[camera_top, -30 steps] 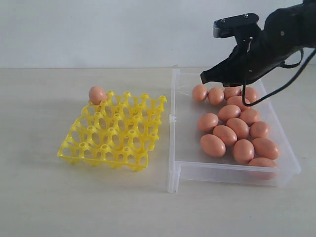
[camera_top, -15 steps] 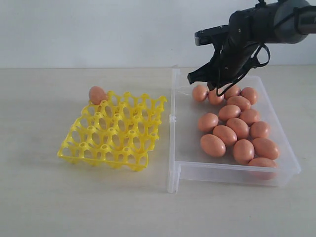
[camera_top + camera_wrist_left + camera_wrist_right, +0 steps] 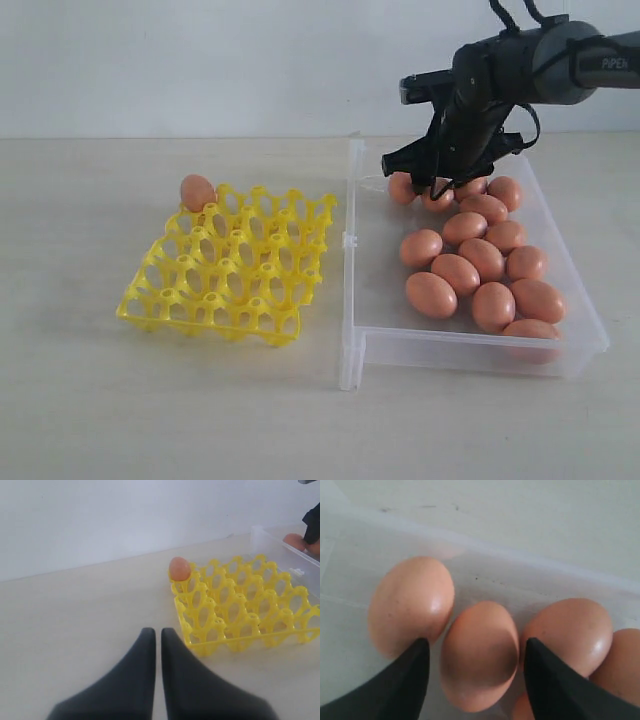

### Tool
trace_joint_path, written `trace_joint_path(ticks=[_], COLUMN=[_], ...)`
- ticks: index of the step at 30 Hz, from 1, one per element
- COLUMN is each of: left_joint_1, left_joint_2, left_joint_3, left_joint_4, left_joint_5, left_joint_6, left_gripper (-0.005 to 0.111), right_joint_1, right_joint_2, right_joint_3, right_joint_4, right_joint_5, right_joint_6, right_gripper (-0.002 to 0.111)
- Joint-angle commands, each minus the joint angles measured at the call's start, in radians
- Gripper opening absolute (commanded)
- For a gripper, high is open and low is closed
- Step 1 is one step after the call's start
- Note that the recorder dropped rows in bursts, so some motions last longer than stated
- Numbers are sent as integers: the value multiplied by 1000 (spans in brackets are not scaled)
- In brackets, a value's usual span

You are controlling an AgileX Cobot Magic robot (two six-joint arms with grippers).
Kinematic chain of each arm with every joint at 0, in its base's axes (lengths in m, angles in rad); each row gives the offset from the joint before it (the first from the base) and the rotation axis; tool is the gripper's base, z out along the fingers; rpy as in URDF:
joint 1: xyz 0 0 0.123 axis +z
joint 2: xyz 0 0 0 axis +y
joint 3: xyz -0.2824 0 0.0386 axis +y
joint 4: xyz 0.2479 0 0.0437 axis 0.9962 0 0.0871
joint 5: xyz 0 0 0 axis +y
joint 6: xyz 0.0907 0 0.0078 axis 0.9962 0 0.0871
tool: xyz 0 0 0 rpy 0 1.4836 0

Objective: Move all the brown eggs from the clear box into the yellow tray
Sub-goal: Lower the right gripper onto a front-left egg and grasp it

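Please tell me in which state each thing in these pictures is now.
yellow tray: one corner cup filled, other cups empty.
tray egg: seated in its cup.
clear box: open-topped, holding many eggs.
box eggs: loose, lying close together.
left gripper: shut, holding nothing.
right gripper: open, fingers either side of the far egg, not clamped.

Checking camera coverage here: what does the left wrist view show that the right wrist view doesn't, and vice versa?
Left wrist only: the left gripper, shut above the table, and the yellow tray with a brown egg in a corner cup. Right wrist only: a close view of the right gripper, open, its fingers flanking the middle egg of a row. Both: the clear box with eggs inside, and part of the right gripper.
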Motion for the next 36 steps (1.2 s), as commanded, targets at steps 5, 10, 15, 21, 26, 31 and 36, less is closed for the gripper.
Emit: trace_joint_path(ticks=[5, 10, 15, 21, 26, 31, 36], left_joint_1=[-6, -6, -6, -6, -6, -6, -6], left_joint_2=[-3, -3, -3, -3, -3, -3, -3], left_joint_3=[4, 4, 4, 4, 4, 4, 4], left_joint_4=[2, 2, 2, 2, 2, 2, 2], left_joint_5=[-4, -4, -4, -4, -4, -4, -4], left_joint_6=[0, 0, 0, 0, 0, 0, 0], left_gripper=[4, 4, 4, 4, 4, 4, 4], right_joint_1=[-8, -8, -8, -8, -6, -4, -4], right_joint_2=[35, 69, 71, 65, -3, -103, -222], right_joint_3=[-8, -35, -40, -40, -36, 15, 157], right_joint_4=[-58, -56, -56, -58, -57, -26, 194], right_joint_5=[-53, -46, -69, -70, -73, -87, -225], right_joint_6=[42, 39, 42, 4, 0, -69, -233], right_gripper=[52, 52, 52, 0, 0, 0, 0])
